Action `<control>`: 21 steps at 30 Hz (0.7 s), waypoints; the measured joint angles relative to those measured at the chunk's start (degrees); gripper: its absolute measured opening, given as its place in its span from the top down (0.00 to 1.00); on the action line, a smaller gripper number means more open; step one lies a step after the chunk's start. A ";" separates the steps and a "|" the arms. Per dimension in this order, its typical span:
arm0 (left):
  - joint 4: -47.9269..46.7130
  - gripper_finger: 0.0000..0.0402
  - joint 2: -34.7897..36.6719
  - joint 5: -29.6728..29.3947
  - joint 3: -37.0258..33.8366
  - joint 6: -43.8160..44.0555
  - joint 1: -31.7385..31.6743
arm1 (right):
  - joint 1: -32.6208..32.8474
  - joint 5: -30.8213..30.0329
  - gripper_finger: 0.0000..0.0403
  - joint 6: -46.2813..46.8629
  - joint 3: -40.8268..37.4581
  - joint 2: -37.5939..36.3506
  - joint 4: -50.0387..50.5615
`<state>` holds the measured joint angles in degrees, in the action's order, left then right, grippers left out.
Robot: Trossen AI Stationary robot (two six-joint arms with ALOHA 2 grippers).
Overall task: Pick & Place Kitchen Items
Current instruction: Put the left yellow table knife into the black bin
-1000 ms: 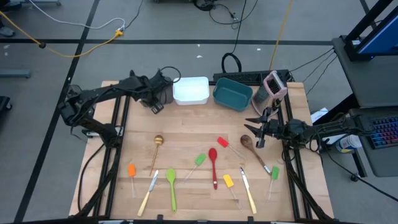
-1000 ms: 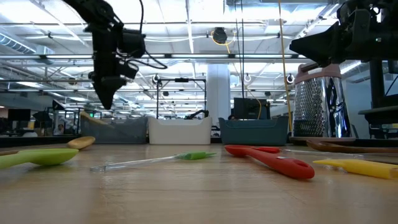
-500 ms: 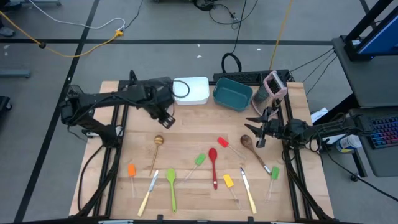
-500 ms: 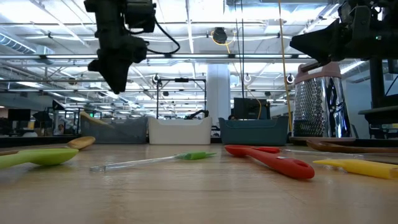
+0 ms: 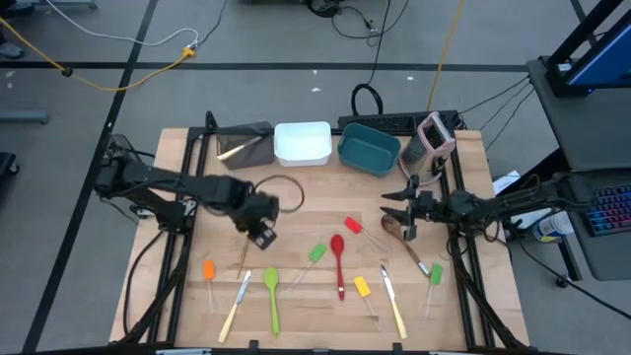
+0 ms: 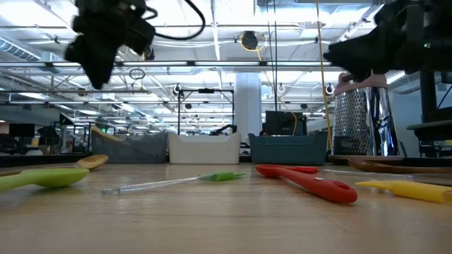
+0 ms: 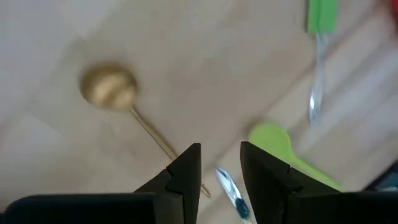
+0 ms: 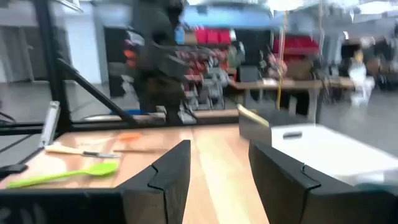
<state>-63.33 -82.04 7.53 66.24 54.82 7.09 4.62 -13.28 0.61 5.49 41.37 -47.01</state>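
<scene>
1. High view: left gripper [image 5: 262,235] hangs over the desk [image 5: 296,197] left of centre, just above the gold spoon [image 5: 250,224]; left wrist view shows its jaws slightly spread, pinching nothing, with the spoon's handle running between them below.
2. Right gripper [image 5: 398,209] sits over the wooden spoon [image 5: 392,227] near the desk's right side; jaws spread, nothing held.
3. Utensils lie flat across the front half: orange spatula [image 5: 209,270], cream-handled knife [image 5: 237,302], green spoon [image 5: 271,292], green spatula [image 5: 315,254], red spoon [image 5: 338,258], red spatula [image 5: 354,228], yellow spatula [image 5: 363,288], second knife [image 5: 392,304], another green spatula [image 5: 435,275] near the right edge.
4. Back edge: brown tub [image 5: 246,145] holding a utensil, white tub [image 5: 303,143], teal tub [image 5: 369,148], pink-and-grey appliance [image 5: 433,136].
5. Open bare wood between the tubs and the utensil row; centre strip between both grippers is unobstructed except for a dark cable loop beside the left gripper.
</scene>
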 joint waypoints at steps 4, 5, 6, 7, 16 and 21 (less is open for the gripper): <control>0.04 0.71 0.02 -0.02 0.00 7.25 7.40 | -0.04 -3.56 0.61 1.11 1.48 4.19 -2.07; 0.10 0.71 0.02 0.00 0.00 8.95 9.25 | -0.04 -3.50 0.61 1.10 1.65 4.89 -2.86; 0.09 0.71 0.02 -0.02 0.00 10.96 11.14 | -0.04 -3.02 0.61 1.12 1.90 5.36 -3.63; 0.13 0.71 0.02 -0.04 0.00 12.74 13.00 | -0.03 -2.82 0.61 1.23 2.27 5.90 -4.84; 0.56 0.71 0.00 -6.91 0.00 28.93 28.58 | -0.02 -1.45 0.61 1.87 9.91 12.98 -6.08; 0.62 0.71 -0.55 -9.57 -0.02 39.62 35.68 | -0.02 -1.44 0.61 2.35 16.23 18.40 -1.88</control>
<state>-62.71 -82.59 -2.04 66.22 94.45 42.77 4.60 -14.72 2.97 21.72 59.77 -48.89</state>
